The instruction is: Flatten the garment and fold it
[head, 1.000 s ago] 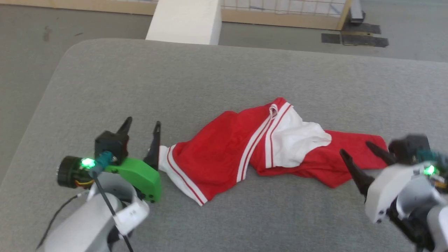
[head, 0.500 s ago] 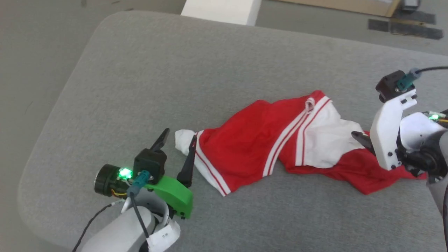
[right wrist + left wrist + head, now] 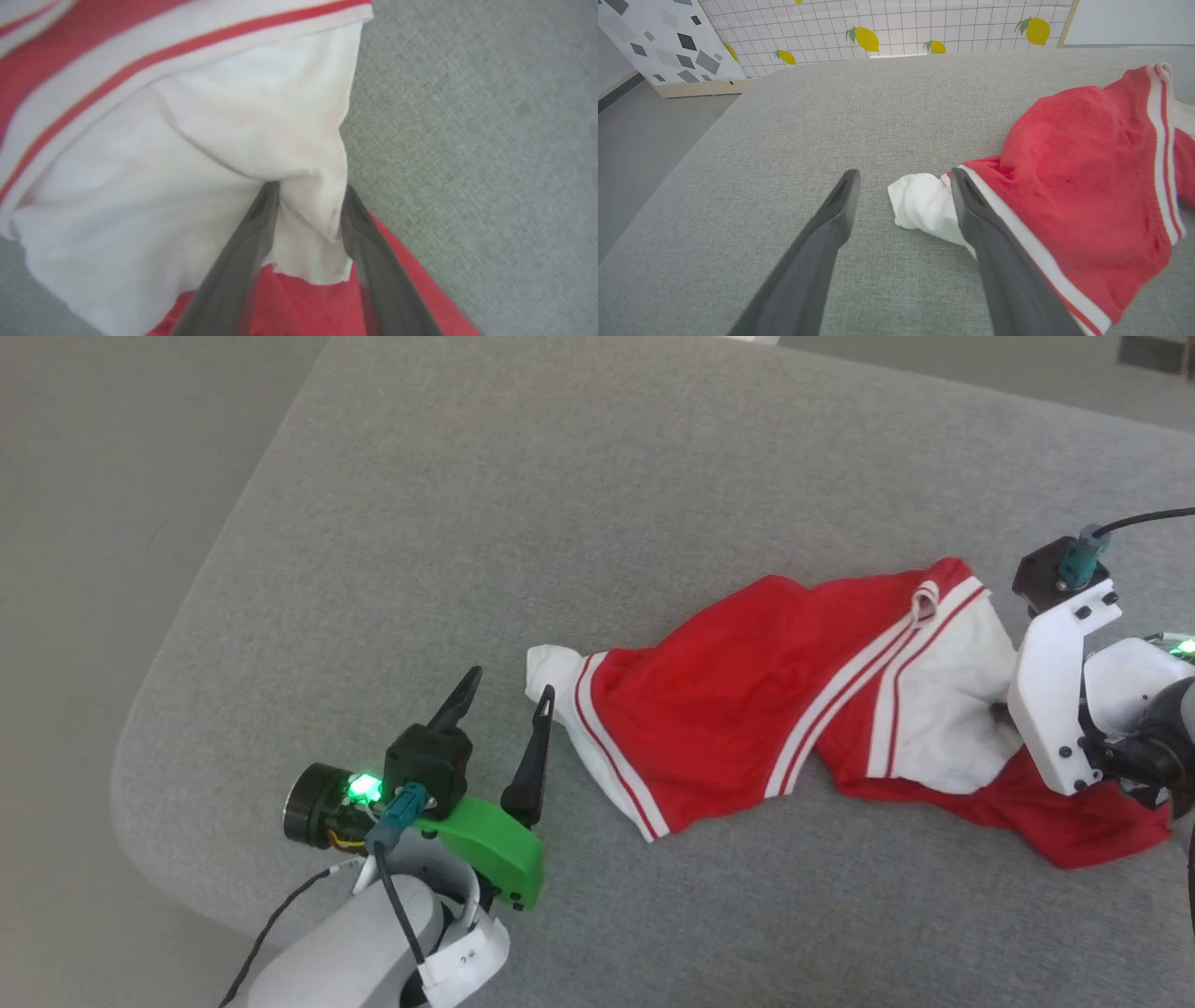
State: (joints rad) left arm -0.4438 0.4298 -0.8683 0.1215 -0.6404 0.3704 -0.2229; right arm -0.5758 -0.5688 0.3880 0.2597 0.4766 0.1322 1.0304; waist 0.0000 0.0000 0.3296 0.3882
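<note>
READABLE TEXT: none | NEAREST CANDIDATE: white label (image 3: pixel 464 959) wrapped on the arm just behind the left gripper (image 3: pixel 511 681) — a few dark marks on it, too small and blurred to make out | GARMENT: garment (image 3: pixel 709 728) folds beside the left gripper — nothing legible

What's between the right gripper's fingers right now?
In the right wrist view, a bunched fold of white lining from the garment fills the gap between the fingers of the right gripper, with red cloth nearer the wrist.

Red garment (image 3: pixel 719 728) with white stripes
</note>
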